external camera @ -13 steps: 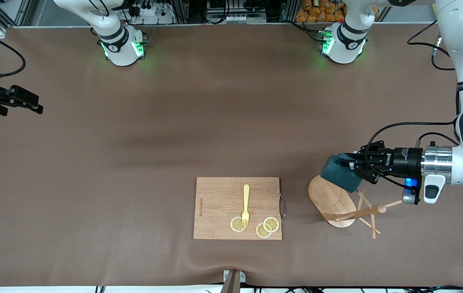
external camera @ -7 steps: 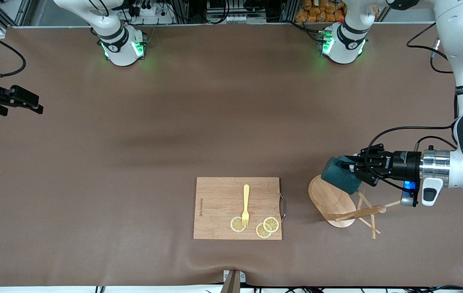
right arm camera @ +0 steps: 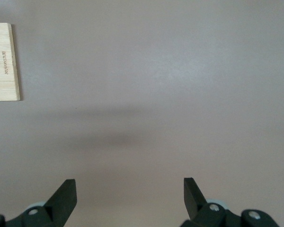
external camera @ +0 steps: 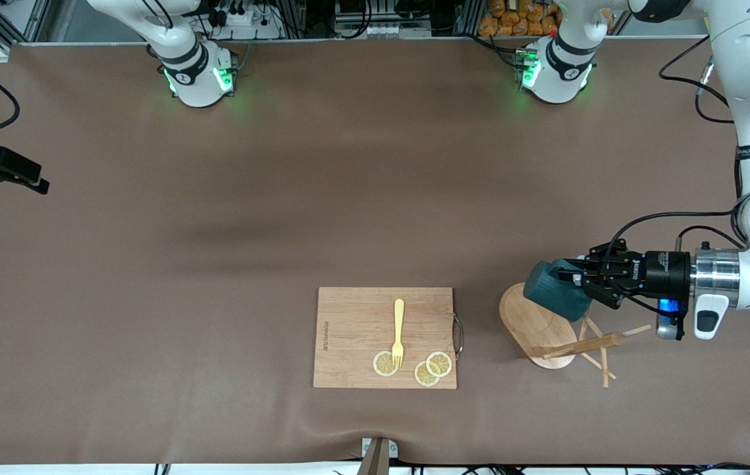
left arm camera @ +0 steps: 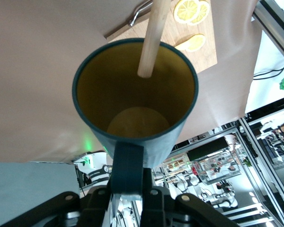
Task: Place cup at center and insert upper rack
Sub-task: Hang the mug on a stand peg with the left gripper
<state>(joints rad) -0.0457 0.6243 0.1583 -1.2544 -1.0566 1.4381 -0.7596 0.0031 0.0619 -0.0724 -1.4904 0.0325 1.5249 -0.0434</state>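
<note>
The dark teal cup [external camera: 556, 297] hangs tilted on its side in the air over the oval base of the upper rack [external camera: 534, 321]. My left gripper [external camera: 576, 280] is shut on the cup's handle [left arm camera: 128, 163]. The left wrist view looks into the cup's yellowish inside [left arm camera: 99, 90], and a wooden rod of the rack [left arm camera: 154, 33] ends right at the cup's mouth. The rack's post and thin pegs [external camera: 586, 344] stick out from the base toward the left arm's end of the table. My right gripper [external camera: 31, 181] hangs open and empty over bare table at the right arm's end, also seen as the gripper [right arm camera: 130, 191].
A rectangular wooden cutting board [external camera: 355, 316] lies near the table's front edge, beside the rack. On it rest a yellow fork [external camera: 398, 330] and lemon slices [external camera: 438, 363]. The right wrist view catches the board's corner [right arm camera: 4, 61].
My left gripper has shifted slightly with the cup over the rack's base. My right gripper has drawn back toward the right arm's end of the table.
</note>
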